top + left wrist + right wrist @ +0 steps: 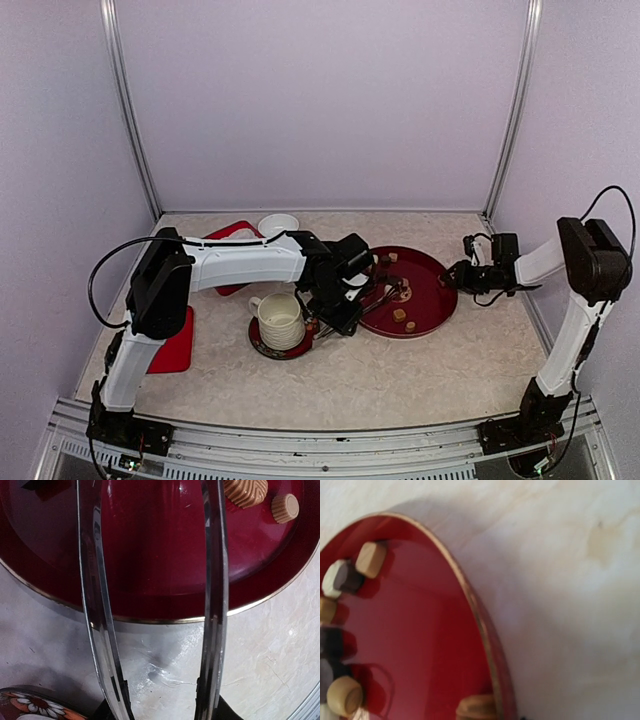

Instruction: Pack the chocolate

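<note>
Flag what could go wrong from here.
The shiny metal tongs in the left hand stand open over a bare part of the dark red round plate, with the tan round chocolates off to one side; closing now may grab nothing. The cream ribbed cup on its floral saucer sits beside the left arm, so a swing back might knock it. The right hand sits by that plate's rim; a nudge could shift it.

A: Left of the red plate (pixel 445 300)?
B: Cream cup (pixel 280 318) on a floral saucer (pixel 258 345); farther left, a flat red tray (pixel 178 345).
A: Behind and left of it?
B: White bowl (pixel 277 224), next to another red piece (pixel 232 232).
A: Across its rim?
B: Metal tongs (pixel 95 605), two arms apart, over the marbled table (pixel 400 380).
</note>
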